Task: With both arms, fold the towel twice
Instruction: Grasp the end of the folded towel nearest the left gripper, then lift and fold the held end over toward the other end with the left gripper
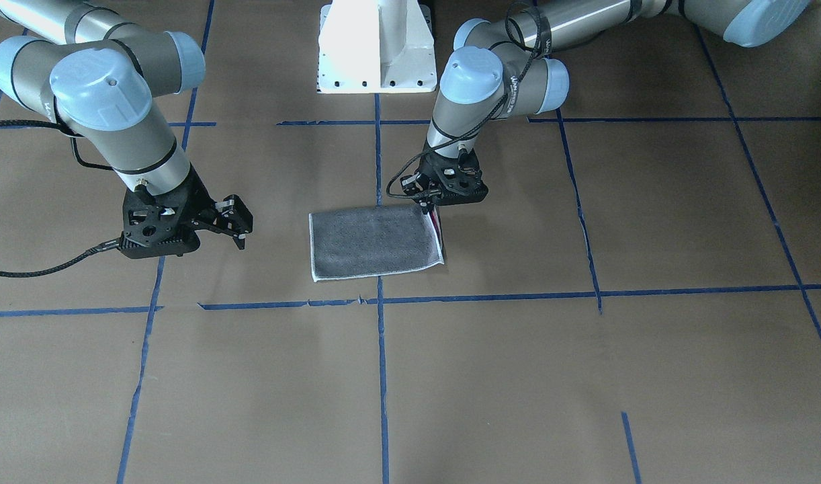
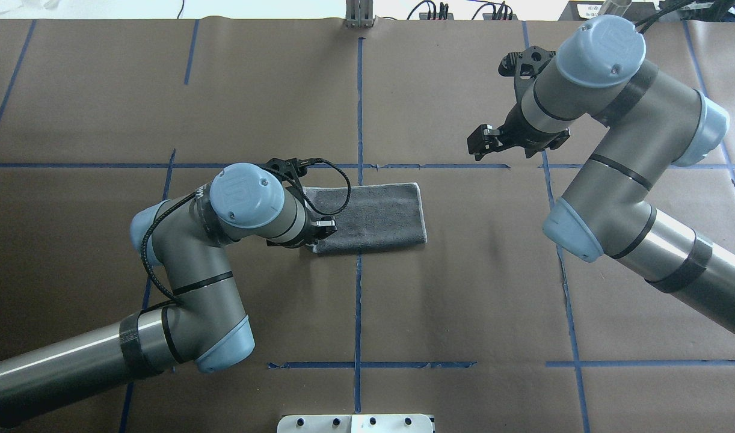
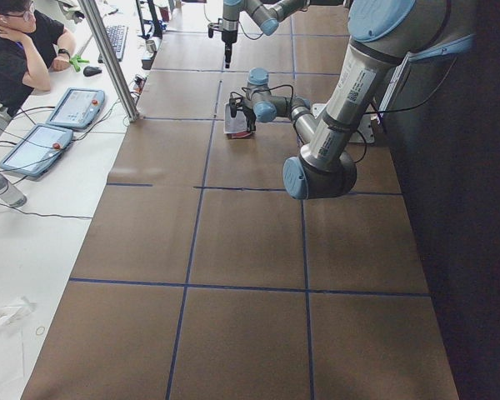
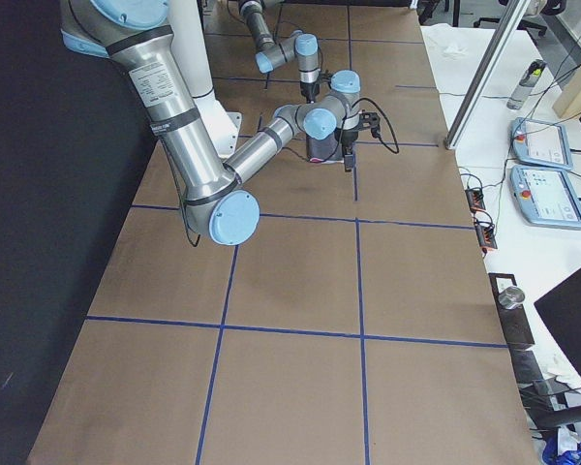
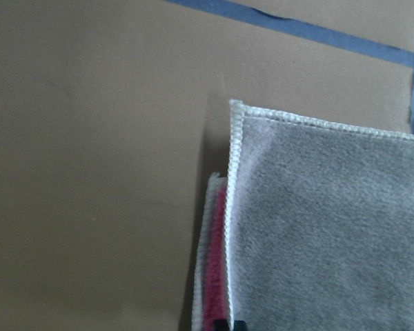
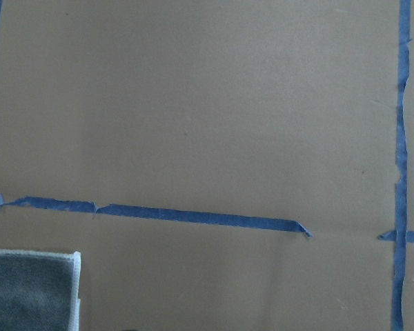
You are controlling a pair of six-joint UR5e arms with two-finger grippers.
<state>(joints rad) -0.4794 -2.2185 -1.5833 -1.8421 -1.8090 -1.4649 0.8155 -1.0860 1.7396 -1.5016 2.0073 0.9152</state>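
First fold done; towel [image 1: 375, 242] lies grey-up, centre of front view. Left gripper [image 1: 429, 209] seemingly pinches its right edge. Right gripper [image 1: 238, 223] spread, idle. Next: carry edge across.

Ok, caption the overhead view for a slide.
Left gripper pinches one end of the half-folded towel, grey side up; right gripper hangs open, clear of it.
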